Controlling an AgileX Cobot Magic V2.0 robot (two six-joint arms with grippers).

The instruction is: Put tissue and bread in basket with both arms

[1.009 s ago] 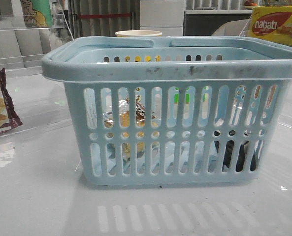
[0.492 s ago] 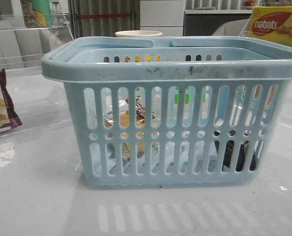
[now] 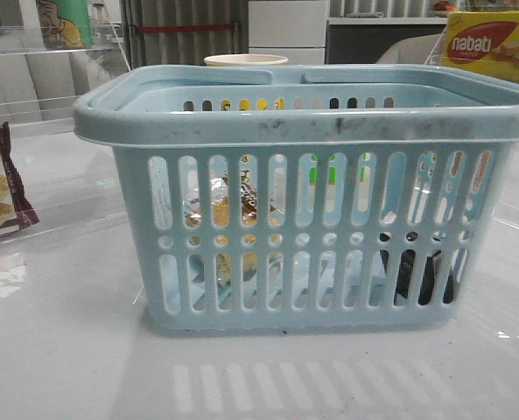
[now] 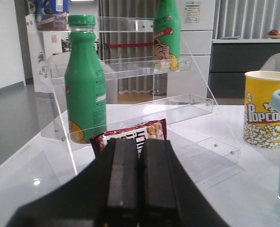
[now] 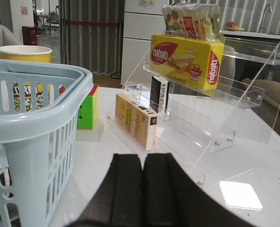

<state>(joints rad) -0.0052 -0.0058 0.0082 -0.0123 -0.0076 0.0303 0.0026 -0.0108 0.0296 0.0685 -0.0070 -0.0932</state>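
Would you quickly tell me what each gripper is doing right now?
Left gripper: closed, holding nothing.
Right gripper: closed, holding nothing.

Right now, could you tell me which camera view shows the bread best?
The front view: the bread shows through the basket slots, golden in its clear bag. The left wrist view catches only the basket's edge; the right wrist view shows its side, no bread.
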